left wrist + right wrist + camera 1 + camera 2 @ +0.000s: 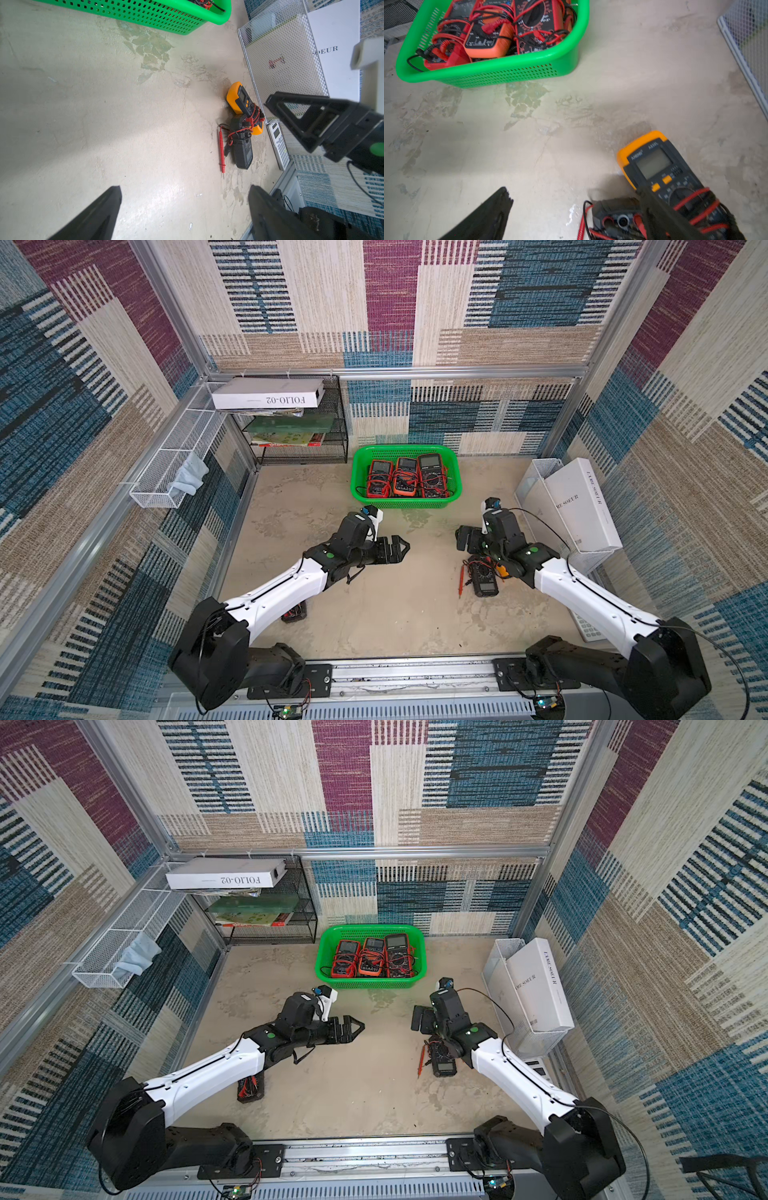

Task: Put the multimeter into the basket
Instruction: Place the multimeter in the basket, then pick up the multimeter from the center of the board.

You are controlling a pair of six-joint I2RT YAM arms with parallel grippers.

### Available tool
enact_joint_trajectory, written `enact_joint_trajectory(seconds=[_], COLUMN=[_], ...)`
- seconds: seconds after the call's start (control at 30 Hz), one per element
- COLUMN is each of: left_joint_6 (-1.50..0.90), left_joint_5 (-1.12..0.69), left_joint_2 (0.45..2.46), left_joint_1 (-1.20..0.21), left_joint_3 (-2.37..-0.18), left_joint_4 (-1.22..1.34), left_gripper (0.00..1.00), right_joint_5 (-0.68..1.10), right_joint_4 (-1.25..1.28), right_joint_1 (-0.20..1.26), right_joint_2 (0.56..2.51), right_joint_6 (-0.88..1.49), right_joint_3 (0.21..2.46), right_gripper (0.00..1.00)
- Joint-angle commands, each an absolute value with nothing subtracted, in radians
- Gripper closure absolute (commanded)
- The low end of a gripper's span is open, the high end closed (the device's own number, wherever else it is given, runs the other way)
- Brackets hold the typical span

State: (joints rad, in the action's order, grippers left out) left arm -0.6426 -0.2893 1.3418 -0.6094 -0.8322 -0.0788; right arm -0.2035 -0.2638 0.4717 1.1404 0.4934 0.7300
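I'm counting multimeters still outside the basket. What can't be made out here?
- Both top views: the left arm covers most of a red-and-black item; what it is is unclear.
- Both top views: the right arm hides nearly all of the yellow multimeter.
- Right wrist view: the bottom edge cuts off the dark multimeter.
- Every view: dial settings inside the basket are too small or blurred to read.

Mottled beige tabletop [374, 622]. At the back, a green basket [405, 502] and a black mesh rack [336, 418] are set side by side. Near the right edge are placed a white mesh file holder [284, 68], a calculator [279, 143], and an orange multimeter [652, 164] touching a dark multimeter [243, 149], beside which a red probe [222, 149] is laid. A red multimeter [251, 1088] is seen at the left.
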Motion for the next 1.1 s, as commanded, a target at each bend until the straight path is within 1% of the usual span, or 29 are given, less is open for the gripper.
enact_joint_trajectory(seconds=[0.0,0.37,0.77,1.07], left_joint_6=[-0.653,-0.662,-0.667,-0.672], left_joint_5=[-0.317,-0.33,-0.327,-0.331], left_joint_2=[1.353,1.355,1.359,1.387], left_joint_1=[-0.614,-0.624,-0.632,-0.635], left_joint_3=[-0.842,-0.848,-0.847,-0.855], left_joint_4=[-0.029,-0.005,0.013,0.029], left_gripper=[0.0,0.0,0.0,0.0], right_joint_5=[-0.219,-0.21,-0.189,-0.165], right_joint_4=[-0.331,-0.393,-0.343,-0.3], right_joint_1=[0.472,0.469,0.47,0.471], right_joint_2=[1.094,0.994,1.048,1.092], right_joint_6=[0.54,0.639,0.644,0.629], right_joint_3=[0.682,0.521,0.461,0.457], right_gripper=[0.0,0.0,0.0,0.0])
